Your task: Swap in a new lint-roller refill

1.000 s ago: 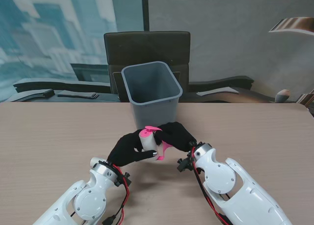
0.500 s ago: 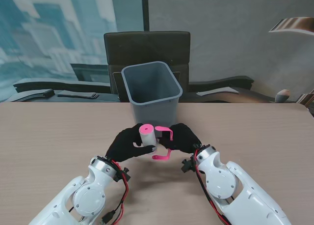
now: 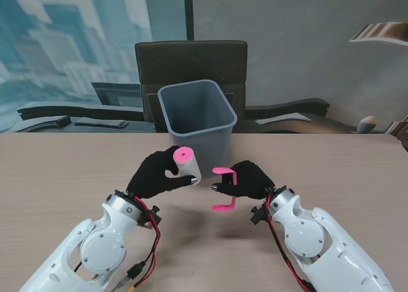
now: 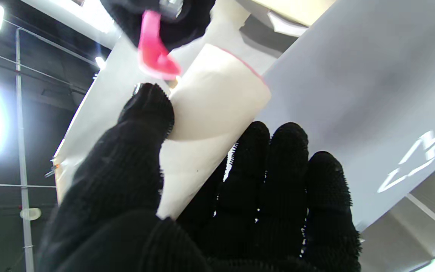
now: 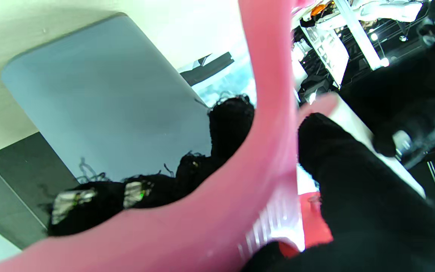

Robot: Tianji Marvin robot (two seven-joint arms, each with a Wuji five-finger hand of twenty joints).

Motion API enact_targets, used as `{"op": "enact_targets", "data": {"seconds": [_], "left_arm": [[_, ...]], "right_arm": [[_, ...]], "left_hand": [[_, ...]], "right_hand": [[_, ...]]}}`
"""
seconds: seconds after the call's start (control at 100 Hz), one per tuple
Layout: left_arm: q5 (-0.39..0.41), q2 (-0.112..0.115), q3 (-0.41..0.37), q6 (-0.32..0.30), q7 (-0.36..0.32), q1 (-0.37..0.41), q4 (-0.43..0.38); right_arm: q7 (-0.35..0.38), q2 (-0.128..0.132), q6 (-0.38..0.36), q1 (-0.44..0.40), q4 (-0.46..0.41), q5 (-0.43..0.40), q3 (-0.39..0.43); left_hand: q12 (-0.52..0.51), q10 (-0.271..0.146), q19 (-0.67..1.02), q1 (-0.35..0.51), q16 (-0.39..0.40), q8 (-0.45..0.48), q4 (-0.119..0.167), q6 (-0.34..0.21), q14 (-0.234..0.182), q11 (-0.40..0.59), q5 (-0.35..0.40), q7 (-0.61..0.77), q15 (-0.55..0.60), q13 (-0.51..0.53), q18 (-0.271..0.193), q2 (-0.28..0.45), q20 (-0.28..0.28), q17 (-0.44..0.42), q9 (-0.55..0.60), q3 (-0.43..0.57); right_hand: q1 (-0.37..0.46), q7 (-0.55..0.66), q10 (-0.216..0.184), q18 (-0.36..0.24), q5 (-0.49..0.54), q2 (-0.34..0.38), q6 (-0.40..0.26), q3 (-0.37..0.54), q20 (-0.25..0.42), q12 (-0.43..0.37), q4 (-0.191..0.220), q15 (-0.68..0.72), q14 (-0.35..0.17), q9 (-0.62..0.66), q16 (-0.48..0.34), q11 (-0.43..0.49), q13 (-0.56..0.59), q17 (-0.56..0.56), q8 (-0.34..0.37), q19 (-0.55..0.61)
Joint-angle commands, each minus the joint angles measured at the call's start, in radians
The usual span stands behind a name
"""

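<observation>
Both my left hand (image 3: 155,175) and right hand (image 3: 250,180) wear black knitted cloth, rough and fuzzy in the wrist views. The refill roll (image 3: 187,165) looks like matt white paper with a pink end. The roller handle (image 3: 225,189) is smooth, glossy pink plastic. The bin (image 3: 197,122) is matt grey plastic. The tabletop (image 3: 57,177) shows pale wood grain.

White refill (image 3: 187,164) apart from pink handle (image 3: 225,189)
</observation>
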Motion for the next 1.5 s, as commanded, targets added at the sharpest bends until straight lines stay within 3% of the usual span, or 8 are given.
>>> {"op": "enact_targets", "data": {"seconds": [0.0, 0.33, 0.42, 0.51, 0.81, 1.14, 1.28, 1.49], "left_arm": [[0.017, 0.005, -0.015, -0.016, -0.016, -0.017, -0.037], [-0.061, 0.009, -0.043, 0.044, -0.104, -0.133, -0.106], [-0.093, 0.007, -0.031, 0.078, -0.129, -0.195, -0.09], [-0.092, 0.009, -0.011, 0.105, -0.159, -0.272, -0.045], [-0.1, 0.001, 0.111, 0.134, -0.225, -0.565, 0.207], [-0.144, -0.003, 0.223, 0.131, -0.329, -0.761, 0.429], [-0.149, -0.003, 0.242, 0.115, -0.349, -0.802, 0.481], [-0.125, 0.001, 0.24, 0.083, -0.35, -0.813, 0.502]], "right_arm": [[0.015, 0.004, 0.001, -0.005, 0.002, 0.006, -0.001], [0.022, 0.004, 0.009, -0.005, -0.001, 0.017, -0.005], [0.022, 0.004, 0.011, -0.006, -0.001, 0.018, -0.004], [0.022, 0.005, 0.01, -0.009, -0.003, 0.011, 0.0], [0.015, 0.007, 0.001, -0.022, -0.008, -0.014, 0.025], [0.044, 0.012, 0.01, -0.022, -0.009, -0.004, 0.028], [0.043, 0.012, 0.012, -0.021, -0.008, -0.001, 0.027], [0.043, 0.01, 0.018, -0.019, -0.005, 0.006, 0.024]], "left_hand": [[-0.024, -0.035, 0.004, 0.185, -0.015, 0.011, 0.053, -0.149, 0.004, 0.041, 0.131, 0.097, -0.02, 0.036, -0.024, 0.185, -0.013, 0.0, 0.029, 0.135], [-0.027, -0.052, 0.0, 0.202, -0.017, 0.032, 0.044, -0.185, 0.002, 0.037, 0.116, 0.091, -0.03, 0.022, -0.025, 0.212, -0.015, -0.002, 0.016, 0.092], [-0.029, -0.056, -0.004, 0.207, -0.019, 0.037, 0.045, -0.194, -0.041, 0.034, 0.111, 0.088, -0.031, 0.031, -0.028, 0.219, -0.016, -0.003, 0.011, 0.079], [-0.032, -0.055, -0.014, 0.211, -0.019, 0.039, 0.046, -0.2, 0.004, 0.029, 0.107, 0.084, -0.04, 0.009, -0.03, 0.226, -0.019, -0.012, 0.003, 0.064], [-0.047, -0.069, -0.045, 0.176, -0.029, 0.043, 0.054, -0.221, -0.048, 0.002, 0.075, 0.063, -0.075, -0.02, -0.047, 0.243, -0.024, -0.036, -0.05, 0.018], [-0.23, -0.027, -0.211, -0.052, -0.047, -0.039, 0.16, -0.119, -0.029, -0.146, -0.026, -0.406, -0.282, -0.248, -0.058, 0.348, 0.004, -0.158, -0.366, -0.056], [-0.284, -0.015, -0.285, -0.088, -0.077, -0.101, 0.154, -0.057, -0.056, -0.223, -0.117, -0.562, -0.362, -0.317, -0.067, 0.326, -0.001, -0.202, -0.486, -0.083], [-0.304, -0.022, -0.311, -0.139, -0.09, -0.143, 0.139, -0.067, -0.069, -0.254, -0.257, -0.677, -0.397, -0.346, -0.072, 0.282, 0.002, -0.214, -0.569, -0.106]], "right_hand": [[-0.049, -0.011, 0.062, -0.273, 0.101, -0.044, 0.08, -0.002, -0.035, -0.01, -0.035, 0.112, -0.293, 0.08, 0.029, 0.153, -0.027, 0.058, 0.01, 0.2], [-0.091, -0.027, 0.063, -0.271, 0.1, 0.02, 0.082, -0.043, -0.04, -0.012, -0.057, 0.108, -0.298, 0.08, 0.022, 0.139, -0.026, 0.057, 0.02, 0.2], [-0.087, -0.032, 0.063, -0.269, 0.099, 0.027, 0.082, -0.052, -0.045, -0.013, -0.055, 0.107, -0.301, 0.08, 0.019, 0.135, -0.026, 0.057, 0.022, 0.2], [-0.084, -0.035, 0.064, -0.268, 0.1, 0.035, 0.083, -0.057, -0.048, -0.014, -0.055, 0.107, -0.301, 0.08, 0.017, 0.133, -0.026, 0.056, 0.023, 0.2], [-0.081, -0.047, 0.066, -0.265, 0.094, 0.058, 0.091, -0.077, -0.056, -0.014, -0.053, 0.107, -0.301, 0.08, 0.013, 0.127, -0.026, 0.055, 0.025, 0.2], [-0.041, -0.059, 0.068, -0.262, 0.091, 0.044, 0.095, -0.059, -0.062, -0.013, -0.039, 0.108, -0.3, 0.081, 0.011, 0.124, -0.027, 0.055, 0.023, 0.2], [-0.048, -0.064, 0.068, -0.262, 0.087, 0.041, 0.099, -0.059, -0.062, -0.013, -0.04, 0.108, -0.3, 0.081, 0.011, 0.124, -0.027, 0.054, 0.021, 0.2], [-0.068, -0.094, 0.068, -0.259, 0.067, -0.026, 0.107, -0.029, -0.066, -0.013, -0.046, 0.108, -0.299, 0.081, 0.009, 0.123, -0.027, 0.054, 0.006, 0.2]]}}
